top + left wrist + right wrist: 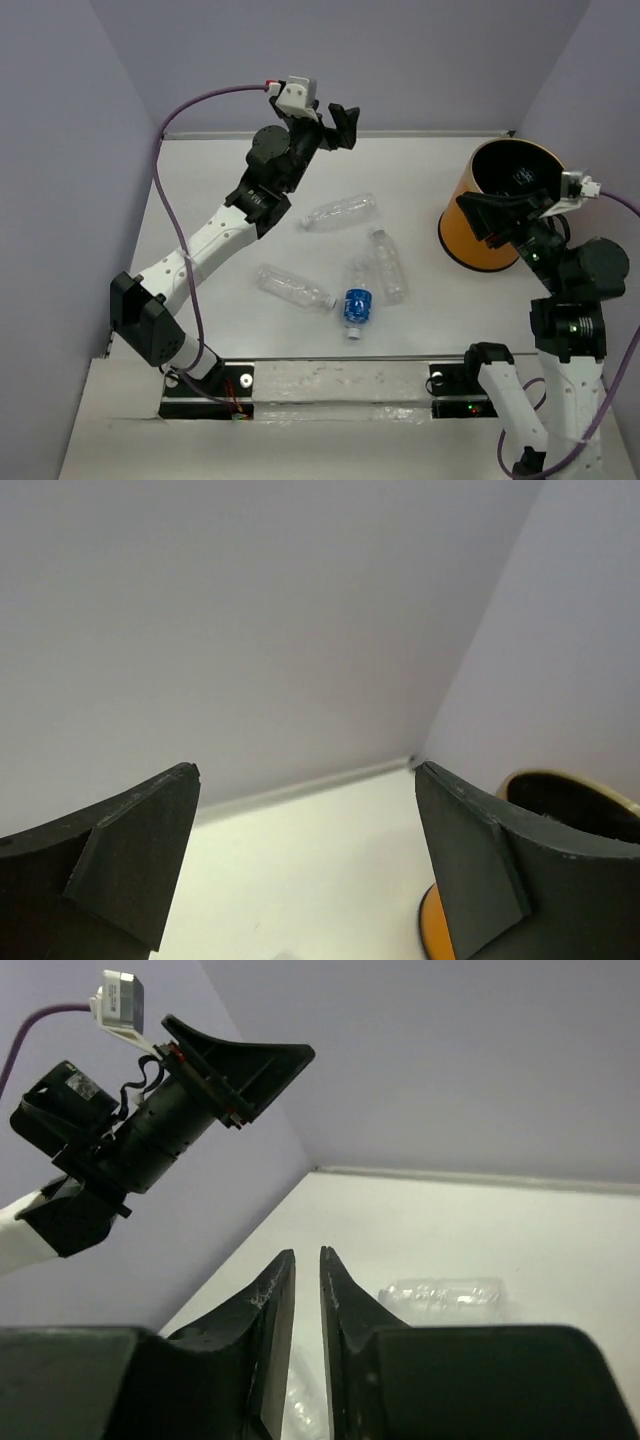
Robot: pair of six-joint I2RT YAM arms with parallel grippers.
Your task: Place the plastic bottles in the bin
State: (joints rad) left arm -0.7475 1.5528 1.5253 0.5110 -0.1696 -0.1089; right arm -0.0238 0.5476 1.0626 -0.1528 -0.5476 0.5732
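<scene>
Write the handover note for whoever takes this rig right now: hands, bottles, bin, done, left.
Left hand: open wide, empty, raised at the far side, away from the bottles.
Right hand: fingers only slightly parted with nothing between them, up by the bin.
Bottles: four lie loose on the table, none gripped: far bottle, right bottle, left bottle, blue-label bottle.
Done: unconfirmed; the bin's inside is too dark to tell what it holds.
Left: pick up all four and drop them in the bin.
</scene>
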